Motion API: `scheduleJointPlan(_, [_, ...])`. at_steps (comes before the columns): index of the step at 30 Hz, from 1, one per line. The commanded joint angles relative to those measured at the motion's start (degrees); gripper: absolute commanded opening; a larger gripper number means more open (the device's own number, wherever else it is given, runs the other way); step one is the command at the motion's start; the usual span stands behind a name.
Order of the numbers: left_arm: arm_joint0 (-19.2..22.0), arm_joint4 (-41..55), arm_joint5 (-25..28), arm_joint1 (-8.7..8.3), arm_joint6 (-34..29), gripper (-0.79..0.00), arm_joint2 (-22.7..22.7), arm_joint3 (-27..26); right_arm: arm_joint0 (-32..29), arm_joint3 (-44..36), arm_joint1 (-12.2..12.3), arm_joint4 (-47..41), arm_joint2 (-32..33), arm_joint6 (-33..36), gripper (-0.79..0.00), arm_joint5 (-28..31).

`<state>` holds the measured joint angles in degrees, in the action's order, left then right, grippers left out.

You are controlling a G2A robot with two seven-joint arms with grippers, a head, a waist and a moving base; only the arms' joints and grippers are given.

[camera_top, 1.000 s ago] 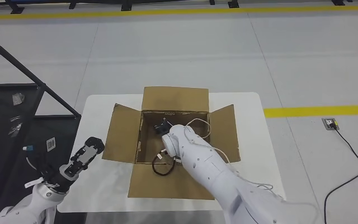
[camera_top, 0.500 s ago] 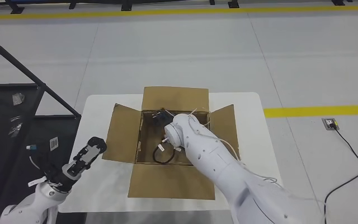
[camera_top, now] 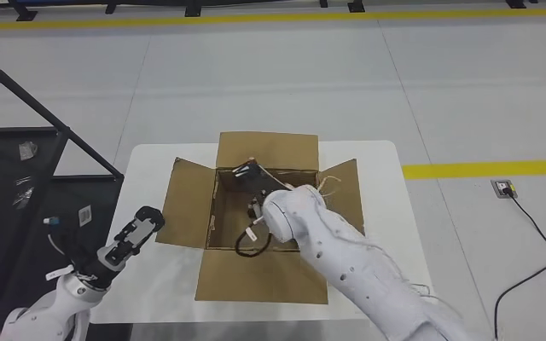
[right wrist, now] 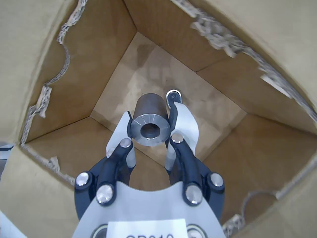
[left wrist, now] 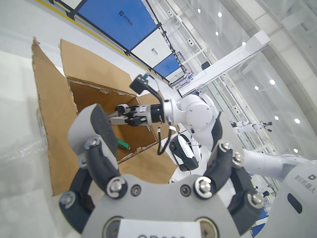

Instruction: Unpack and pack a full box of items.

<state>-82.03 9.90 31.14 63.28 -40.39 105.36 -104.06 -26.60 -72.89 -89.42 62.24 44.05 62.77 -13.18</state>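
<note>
A: Right jaws?
B: Pinching a metal cylinder (right wrist: 150,122) by its round sides. It's inside the open box (right wrist: 81,58), apparently off the floor.
A: Left jaws?
B: Spread, empty, over the surface (camera_top: 162,162) beside the box's left flap.
A: Step?
B: Probably lifting it out. Go straight up, grip firm since smooth steel may slip, and clear the torn rim before swinging sideways.

A large industrial test hall: glossy pale grey floor (camera_top: 256,77) with yellow marking lines (camera_top: 256,17) beyond the white table (camera_top: 380,170), blue and white partition panels (left wrist: 118,13), and a high white ceiling (left wrist: 247,1) dotted with round lamps (left wrist: 220,14).
</note>
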Motion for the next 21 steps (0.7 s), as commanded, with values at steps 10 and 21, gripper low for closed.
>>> scheduleJointPlan(10, [1.1, -0.6, -1.0, -0.44, 0.1, 0.000, -1.1, 0.6, -22.4, -38.4, 6.7, 23.1, 23.9, 8.3, -0.785, -7.4])
scheduleJointPlan(21, [1.5, -1.2, -1.4, -0.81, 0.3, 0.000, -1.9, 0.4, -16.1, -22.1, 6.6, 36.7, 31.8, 15.8, -0.785, -12.5])
